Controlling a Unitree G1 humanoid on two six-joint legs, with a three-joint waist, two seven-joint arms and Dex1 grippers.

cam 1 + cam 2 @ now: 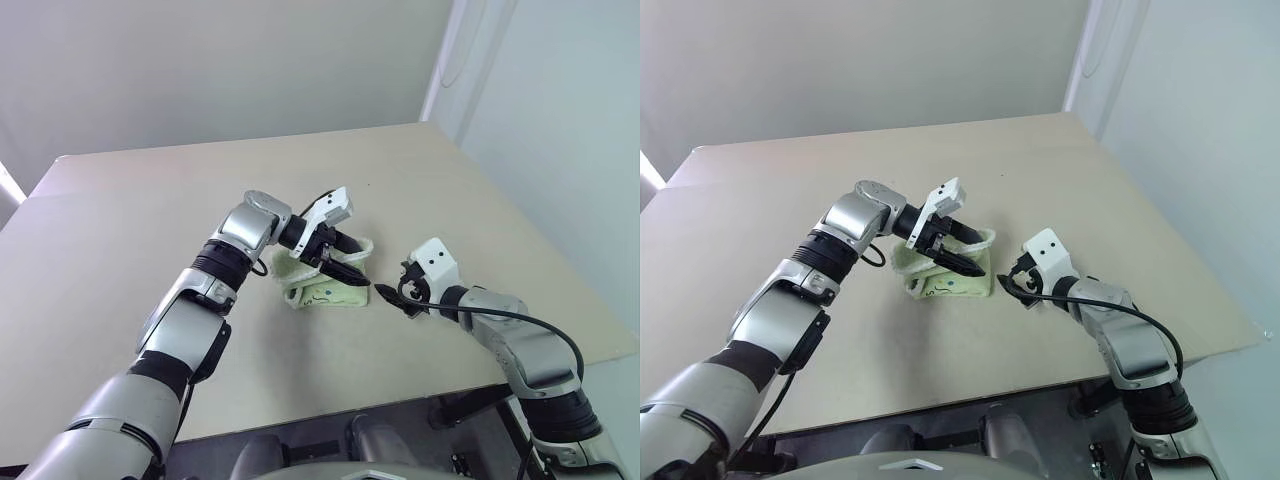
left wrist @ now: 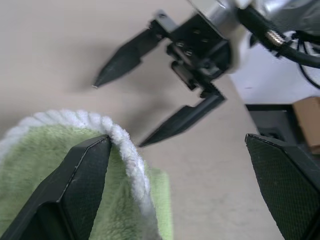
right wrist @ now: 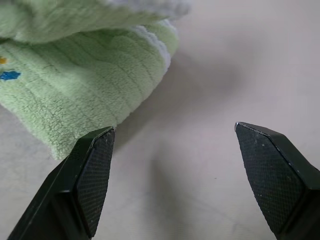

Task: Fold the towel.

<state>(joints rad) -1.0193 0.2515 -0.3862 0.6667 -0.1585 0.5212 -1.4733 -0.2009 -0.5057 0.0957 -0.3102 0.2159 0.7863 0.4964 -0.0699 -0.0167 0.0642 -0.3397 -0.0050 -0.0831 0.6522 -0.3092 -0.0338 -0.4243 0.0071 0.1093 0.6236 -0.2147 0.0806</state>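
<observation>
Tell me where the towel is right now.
The towel lies bunched and folded near the middle of the table, under the open left gripper, with the open right gripper just off its right edge, not touching it.

Beige counter (image 1: 420,180), matte, large, squarish top; near edge runs across the lower part of the head views, far right corner close to the wall. Plain pale grey-white wall (image 1: 220,60) behind it. White vertical trim or frame (image 1: 440,60) at the corner, another pale wall surface (image 1: 560,120) to the right. Light even and diffuse, soft shadows on the counter. Dark floor area (image 1: 470,410) below the near edge.
</observation>
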